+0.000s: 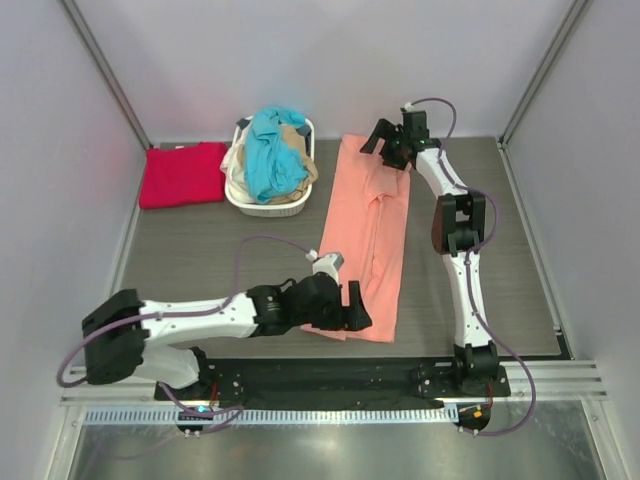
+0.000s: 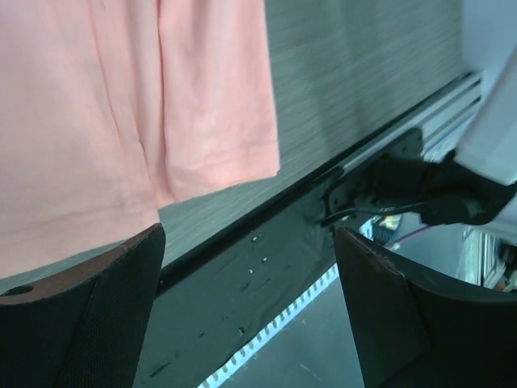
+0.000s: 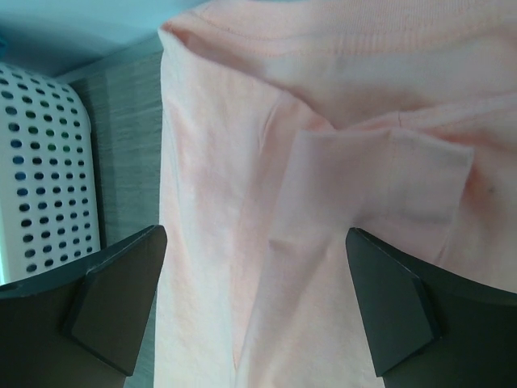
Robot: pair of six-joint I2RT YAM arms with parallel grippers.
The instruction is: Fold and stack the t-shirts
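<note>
Fingers wide and empty, the left gripper (image 2: 246,234) hung at the near hem and the right gripper (image 3: 254,234) over the collar of the salmon-pink t-shirt (image 1: 365,235), a long strip on the table (image 1: 190,250), so a clean fold looked to need all layers pinched squarely.

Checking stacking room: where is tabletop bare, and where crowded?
Bare grey wood-grain tabletop lies left of the salmon-pink cloth t-shirt, nearer than the crimson folded t-shirt and white perforated plastic basket; a narrower strip runs right of it, beside the right arm. Far-left corner is crowded.
</note>
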